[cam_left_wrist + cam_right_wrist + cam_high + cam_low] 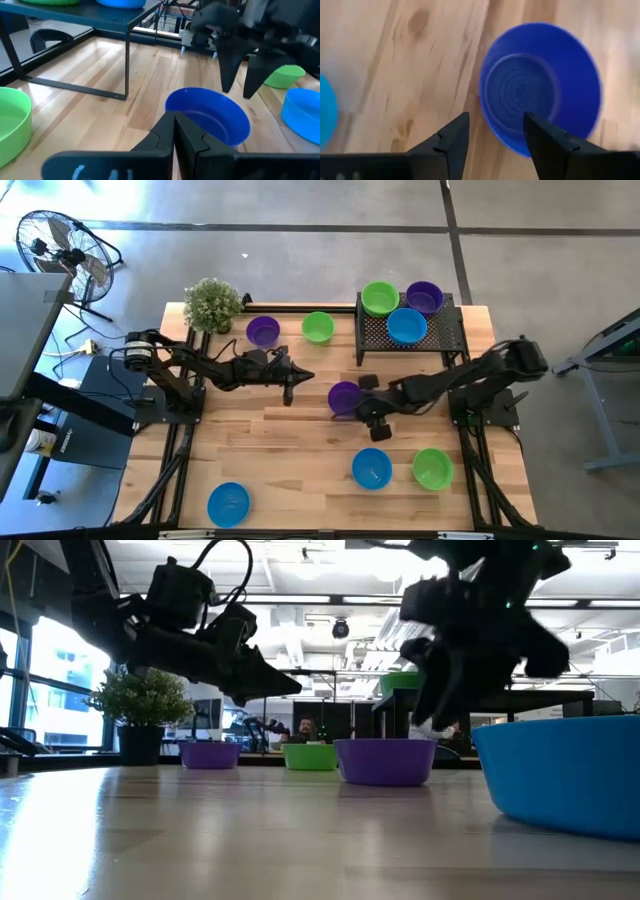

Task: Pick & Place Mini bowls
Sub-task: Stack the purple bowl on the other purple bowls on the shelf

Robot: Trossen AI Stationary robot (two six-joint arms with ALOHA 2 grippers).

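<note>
Right now my right gripper (362, 402) hangs over the middle of the table (290, 450) with its fingers about half open, straddling the near rim of a purple mini bowl (344, 396). The wrist view shows one finger (451, 140) outside the rim and the other finger (555, 142) over the wall; nothing is pinched, and from the low view the bowl seems to sit flat on the wood. Whether I am about to grip or have just let go I cannot say. If gripping, I judge I should drop until one finger is well inside the wall, then close on the rim squarely so the light plastic does not skate away.

Largest obstacle: the black mesh rack (410, 332) at the far right edge, carrying a green bowl (379, 297), a purple bowl (424, 296) and a blue bowl (406, 325); I must lift clear of its front rail. My left gripper (291, 387) waits just left of the bowl, fingers pressed together and empty, so swinging left is tight. The potted plant (212, 304) stands at the far left corner.

Loose bowls: purple (263, 331) and green (318, 327) along the far edge, blue (371, 468) and green (432, 468) by the near right corner, blue (228, 503) by the near left edge. The best open room is the bare wood toward the near edge at centre.
</note>
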